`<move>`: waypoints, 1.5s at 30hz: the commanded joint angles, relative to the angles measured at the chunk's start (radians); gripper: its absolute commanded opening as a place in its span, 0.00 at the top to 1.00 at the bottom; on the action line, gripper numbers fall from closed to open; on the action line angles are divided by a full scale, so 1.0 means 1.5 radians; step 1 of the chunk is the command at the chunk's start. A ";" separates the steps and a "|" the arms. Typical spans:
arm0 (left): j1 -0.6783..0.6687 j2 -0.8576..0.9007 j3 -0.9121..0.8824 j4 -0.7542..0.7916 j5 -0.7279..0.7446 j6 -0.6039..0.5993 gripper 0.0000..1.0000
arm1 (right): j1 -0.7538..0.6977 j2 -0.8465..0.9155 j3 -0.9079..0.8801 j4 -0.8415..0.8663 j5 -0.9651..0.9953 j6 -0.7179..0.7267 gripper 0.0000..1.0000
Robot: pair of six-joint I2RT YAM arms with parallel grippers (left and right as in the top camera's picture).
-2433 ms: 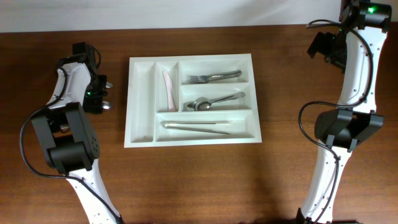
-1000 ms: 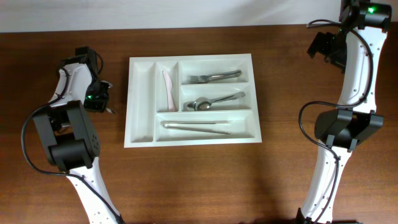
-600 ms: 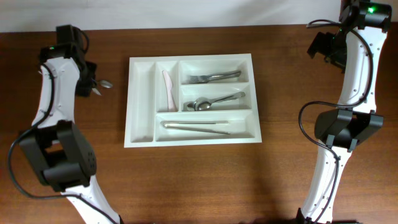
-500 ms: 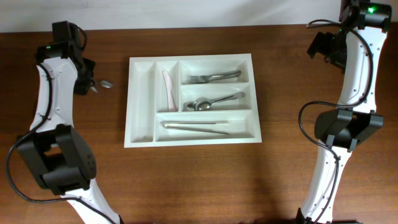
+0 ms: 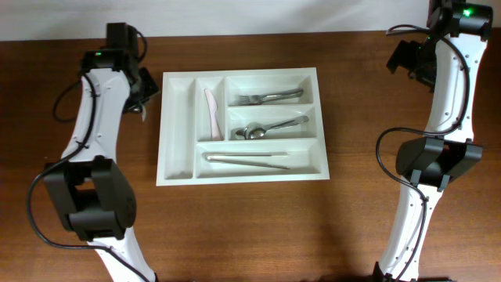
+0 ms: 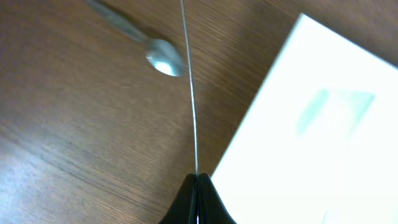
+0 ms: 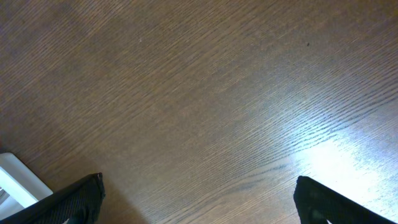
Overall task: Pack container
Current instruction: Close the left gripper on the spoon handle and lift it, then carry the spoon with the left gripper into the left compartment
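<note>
Nearer container [image 5: 177, 141], left claw [image 6: 198, 185] with utensil [image 6: 190, 93]

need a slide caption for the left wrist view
Left pincer shut on a thin metal utensil above the wooden table, just beside the white container edge.

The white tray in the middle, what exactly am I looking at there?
The container is a white, plastic-looking rectangular tray lying flat on the wooden table. It has five compartments: two narrow upright ones at left, three long ones at right. The leftmost is empty; the others hold cutlery.
</note>
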 commanded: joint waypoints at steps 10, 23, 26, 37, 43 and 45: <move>-0.046 -0.001 -0.014 0.000 -0.001 0.125 0.98 | -0.003 -0.021 0.010 -0.004 0.001 -0.005 0.01; -0.097 0.013 -0.128 0.056 0.000 0.125 0.98 | -0.003 -0.021 0.010 -0.004 0.001 -0.005 0.01; -0.112 0.018 -0.145 0.072 0.000 0.124 0.98 | -0.003 -0.021 0.010 -0.004 0.001 -0.005 0.01; -0.129 0.064 -0.147 0.078 0.000 0.124 0.55 | -0.003 -0.021 0.010 -0.004 0.001 -0.005 0.01; -0.129 0.064 -0.146 0.086 -0.001 0.124 0.40 | -0.003 -0.021 0.010 -0.004 0.001 -0.005 0.01; -0.128 0.064 -0.145 0.092 -0.001 0.121 0.35 | -0.003 -0.021 0.010 -0.004 0.001 -0.005 0.01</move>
